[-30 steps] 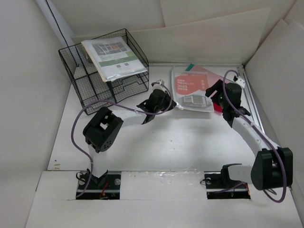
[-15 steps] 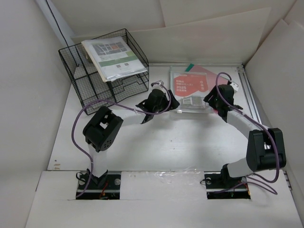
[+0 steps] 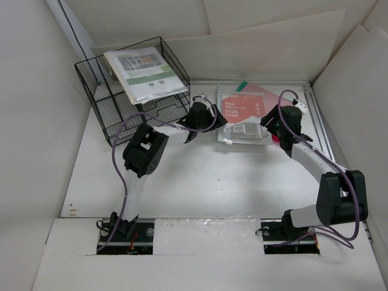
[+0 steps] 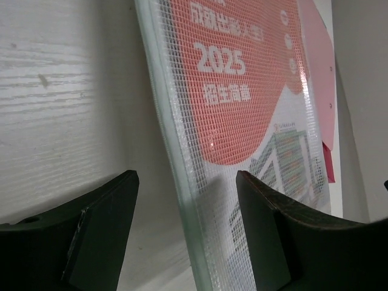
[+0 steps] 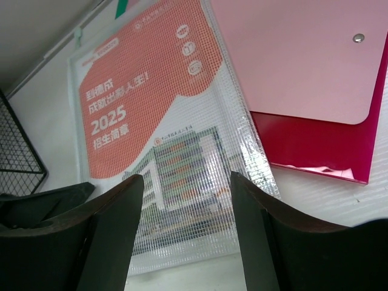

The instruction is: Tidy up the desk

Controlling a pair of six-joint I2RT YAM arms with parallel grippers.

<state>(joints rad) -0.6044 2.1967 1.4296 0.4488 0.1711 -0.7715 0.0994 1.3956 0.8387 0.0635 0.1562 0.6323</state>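
Observation:
A clear mesh pouch holding an orange "2025" brochure lies at the back of the white desk, overlapping a pink-and-red folder. My left gripper is open at the pouch's left edge. In the left wrist view that edge runs between the two fingers, one finger over the pouch and one over bare desk. My right gripper is open at the pouch's right side. Its wrist view shows both fingers hovering over the pouch's near corner, with the folder just beyond.
A black wire basket stands at the back left with a printed booklet on top of it. A thin metal rail runs along the desk's right edge. Upright white boards surround the desk.
My left gripper has gone from shut to open and its arm has reached further in. My right gripper has stayed beside the pouch. The pouch now lies straighter.

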